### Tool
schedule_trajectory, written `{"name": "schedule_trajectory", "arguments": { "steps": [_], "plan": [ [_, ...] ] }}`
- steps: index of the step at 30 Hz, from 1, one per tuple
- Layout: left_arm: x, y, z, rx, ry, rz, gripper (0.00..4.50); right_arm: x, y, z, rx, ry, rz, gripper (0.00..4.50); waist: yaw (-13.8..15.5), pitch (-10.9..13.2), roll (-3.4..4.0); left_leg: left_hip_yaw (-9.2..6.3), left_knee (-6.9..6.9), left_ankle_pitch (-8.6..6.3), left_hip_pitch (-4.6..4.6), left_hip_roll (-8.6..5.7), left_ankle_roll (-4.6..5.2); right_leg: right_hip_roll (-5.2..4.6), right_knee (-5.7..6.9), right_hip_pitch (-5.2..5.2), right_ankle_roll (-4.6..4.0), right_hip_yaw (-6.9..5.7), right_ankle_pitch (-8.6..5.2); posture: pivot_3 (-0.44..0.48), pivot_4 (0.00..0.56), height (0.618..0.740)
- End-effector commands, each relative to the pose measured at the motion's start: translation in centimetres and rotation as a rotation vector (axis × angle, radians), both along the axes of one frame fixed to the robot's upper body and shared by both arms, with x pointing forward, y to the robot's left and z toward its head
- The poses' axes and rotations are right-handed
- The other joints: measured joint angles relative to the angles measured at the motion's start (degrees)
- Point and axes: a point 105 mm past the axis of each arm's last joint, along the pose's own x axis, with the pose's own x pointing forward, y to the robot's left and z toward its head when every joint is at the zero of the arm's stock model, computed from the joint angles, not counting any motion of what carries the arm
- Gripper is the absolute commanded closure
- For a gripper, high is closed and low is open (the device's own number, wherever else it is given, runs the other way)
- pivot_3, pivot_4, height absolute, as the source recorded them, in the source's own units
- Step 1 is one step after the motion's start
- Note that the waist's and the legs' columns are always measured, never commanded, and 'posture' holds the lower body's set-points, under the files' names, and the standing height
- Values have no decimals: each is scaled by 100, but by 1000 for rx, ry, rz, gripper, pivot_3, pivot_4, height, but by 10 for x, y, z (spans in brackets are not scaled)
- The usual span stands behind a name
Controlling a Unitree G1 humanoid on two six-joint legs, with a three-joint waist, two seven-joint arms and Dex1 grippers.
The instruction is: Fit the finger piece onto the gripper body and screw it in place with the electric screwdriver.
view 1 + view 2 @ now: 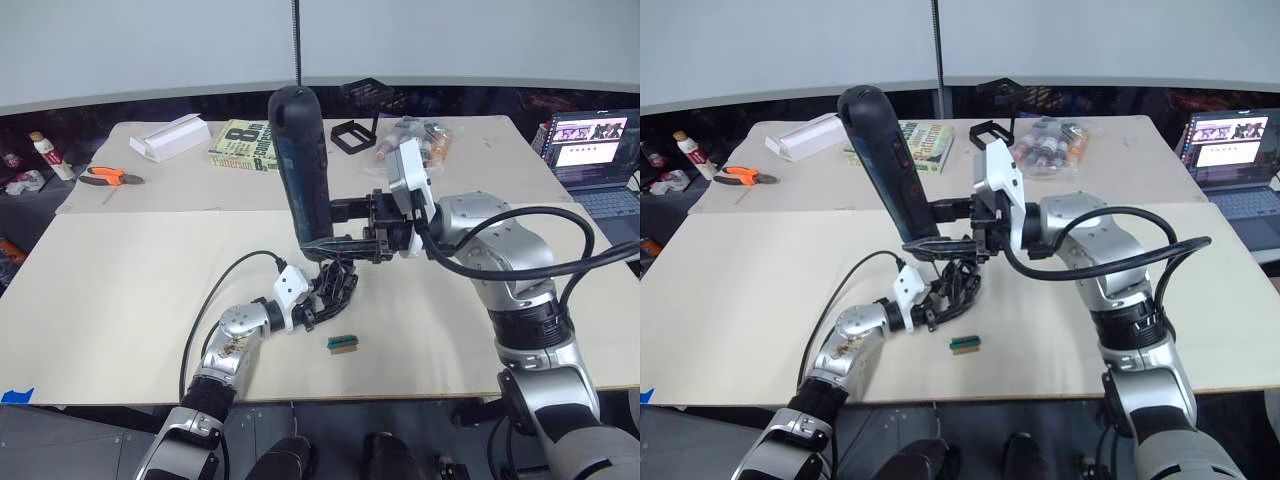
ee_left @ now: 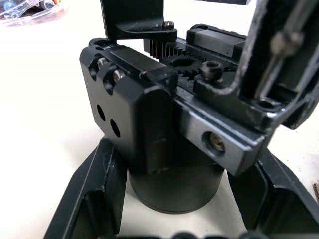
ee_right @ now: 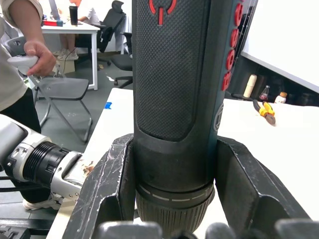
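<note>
My right gripper (image 1: 345, 228) is clamped around the lower barrel of the electric screwdriver (image 1: 302, 165), fingers on either side of it, and I have the tool standing nearly upright over the middle of the table (image 1: 120, 290), tilted slightly away from me, bit end down. My left gripper (image 1: 325, 293) sits low just above the tabletop directly below it, its fingers closed against the sides of the gripper body (image 2: 164, 129), which stands on its round base. From the left wrist view I see the body's toothed rack and screw heads on top, and a black part pressed onto its upper edge, but I cannot tell whether that is the finger piece. A small green-and-brown block (image 1: 342, 343) lies on the table just beside my left gripper. In the right wrist view a person's hand (image 3: 37, 57) holds a pale controller beyond the table's edge.
</note>
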Motion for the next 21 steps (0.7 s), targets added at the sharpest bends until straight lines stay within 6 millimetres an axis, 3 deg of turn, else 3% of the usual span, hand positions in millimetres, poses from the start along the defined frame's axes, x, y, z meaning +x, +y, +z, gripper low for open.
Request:
{"name": "schedule_trajectory", "arguments": {
  "steps": [1,21],
  "plan": [
    [-4,-5,-2,0,6,-17,2179,-10,1,14,41,-77,32,2637,0,0,0,0,0,0,0,0,0,0,0,0,0,0,0,0,150,740],
    [-5,-5,-3,-3,8,-15,2179,-9,3,10,46,-62,20,2637,-5,0,0,0,0,0,0,0,0,1,0,0,0,0,0,0,150,740]
  ]
}}
